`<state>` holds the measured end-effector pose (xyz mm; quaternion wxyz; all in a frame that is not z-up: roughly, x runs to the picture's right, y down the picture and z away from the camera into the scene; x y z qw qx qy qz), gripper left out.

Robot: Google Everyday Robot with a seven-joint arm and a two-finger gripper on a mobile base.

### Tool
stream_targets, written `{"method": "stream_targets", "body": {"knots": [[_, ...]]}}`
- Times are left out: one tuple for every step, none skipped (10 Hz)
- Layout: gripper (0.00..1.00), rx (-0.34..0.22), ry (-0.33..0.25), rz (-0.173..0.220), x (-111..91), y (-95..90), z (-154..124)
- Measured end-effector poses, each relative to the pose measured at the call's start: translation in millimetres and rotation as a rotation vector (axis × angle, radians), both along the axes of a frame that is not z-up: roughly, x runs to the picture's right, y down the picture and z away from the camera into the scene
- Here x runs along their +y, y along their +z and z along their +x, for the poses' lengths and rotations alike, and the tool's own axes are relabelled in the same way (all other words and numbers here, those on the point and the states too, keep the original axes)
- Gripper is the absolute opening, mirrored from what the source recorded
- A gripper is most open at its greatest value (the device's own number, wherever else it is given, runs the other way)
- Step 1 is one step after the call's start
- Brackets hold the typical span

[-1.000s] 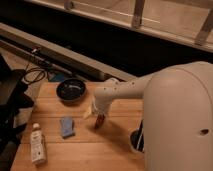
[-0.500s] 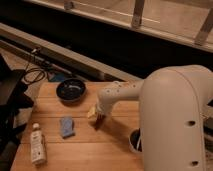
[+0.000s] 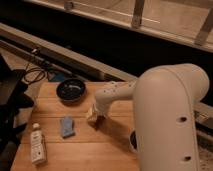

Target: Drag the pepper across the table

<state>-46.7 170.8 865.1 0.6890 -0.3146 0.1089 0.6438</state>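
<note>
My gripper (image 3: 95, 116) is down at the light wooden table (image 3: 95, 152), near its middle, at the end of the big white arm (image 3: 165, 115) that fills the right of the camera view. A small dark reddish shape (image 3: 100, 121) shows at the gripper's tip, touching the table; it looks like the pepper, mostly hidden by the gripper. I cannot tell whether the gripper holds it.
A dark bowl (image 3: 70, 90) stands at the back left of the table. A blue cloth-like piece (image 3: 66, 126) lies left of the gripper. A white bottle (image 3: 37, 145) lies near the front left edge. A dark round object (image 3: 132, 141) sits by the arm's base. Cables (image 3: 35, 75) lie beyond the left edge.
The gripper has come down a little toward the table, staying over nearly the same spot. The bowl, cloth and bottle have not moved.
</note>
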Motion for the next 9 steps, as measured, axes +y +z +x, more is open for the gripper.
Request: {"method": "stream_targets", "body": {"knots": [[0.55,0.004,0.0,-0.003,0,0.6,5],[0.51,0.003,-0.004,-0.005,1,1.1,10],[0.44,0.003,-0.004,-0.004,1,1.3,13],[0.32,0.001,-0.008,-0.002,-1,0.4,10],[0.21,-0.009,-0.023,0.003,-5,-1.5,0],[0.11,-0.019,-0.039,0.007,-7,-2.2,-9],[0.05,-0.024,-0.049,0.007,-7,-2.9,-14],[0.01,-0.03,-0.06,0.012,-10,-3.1,-14],[0.01,-0.037,-0.073,0.014,-12,-4.0,-17]]}}
